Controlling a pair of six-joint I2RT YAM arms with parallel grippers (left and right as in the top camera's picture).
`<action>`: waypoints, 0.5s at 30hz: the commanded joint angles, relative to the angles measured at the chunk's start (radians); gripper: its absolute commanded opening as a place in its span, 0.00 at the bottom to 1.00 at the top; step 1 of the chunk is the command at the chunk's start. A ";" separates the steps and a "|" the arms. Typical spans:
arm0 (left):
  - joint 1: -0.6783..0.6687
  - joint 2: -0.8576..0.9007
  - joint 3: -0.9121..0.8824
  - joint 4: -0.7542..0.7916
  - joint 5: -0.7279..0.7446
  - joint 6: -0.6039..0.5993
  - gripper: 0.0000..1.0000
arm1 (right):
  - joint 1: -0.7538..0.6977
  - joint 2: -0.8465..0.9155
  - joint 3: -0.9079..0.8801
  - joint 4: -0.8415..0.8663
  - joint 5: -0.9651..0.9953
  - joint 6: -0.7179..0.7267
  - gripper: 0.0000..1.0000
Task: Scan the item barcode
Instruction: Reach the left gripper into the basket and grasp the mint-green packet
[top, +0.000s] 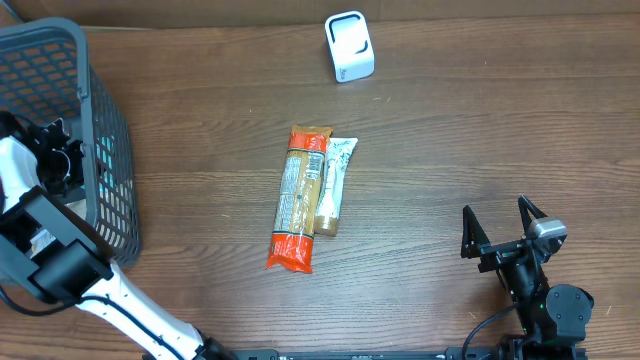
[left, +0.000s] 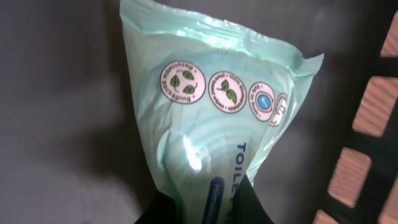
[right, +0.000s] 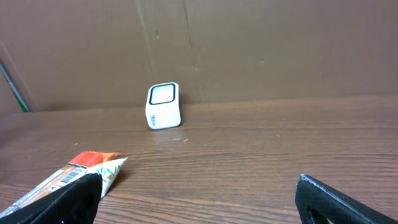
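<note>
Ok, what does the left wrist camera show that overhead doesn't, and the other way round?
Only left wrist: a pale green pack with round eco symbols, its lower end pinched in the left gripper. Only overhead: the white scanner, the orange packet and the white packet side by side on the table, and the right gripper, open and empty. Both: the grey basket, seen from inside in the wrist view.
</note>
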 joint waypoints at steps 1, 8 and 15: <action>-0.010 0.052 0.168 -0.130 -0.050 -0.039 0.04 | 0.005 -0.003 -0.009 0.005 0.010 0.000 1.00; -0.012 -0.044 0.621 -0.393 -0.034 -0.090 0.04 | 0.005 -0.003 -0.009 0.005 0.010 0.000 1.00; -0.025 -0.245 0.803 -0.489 0.189 -0.097 0.04 | 0.005 -0.003 -0.009 0.005 0.010 0.000 1.00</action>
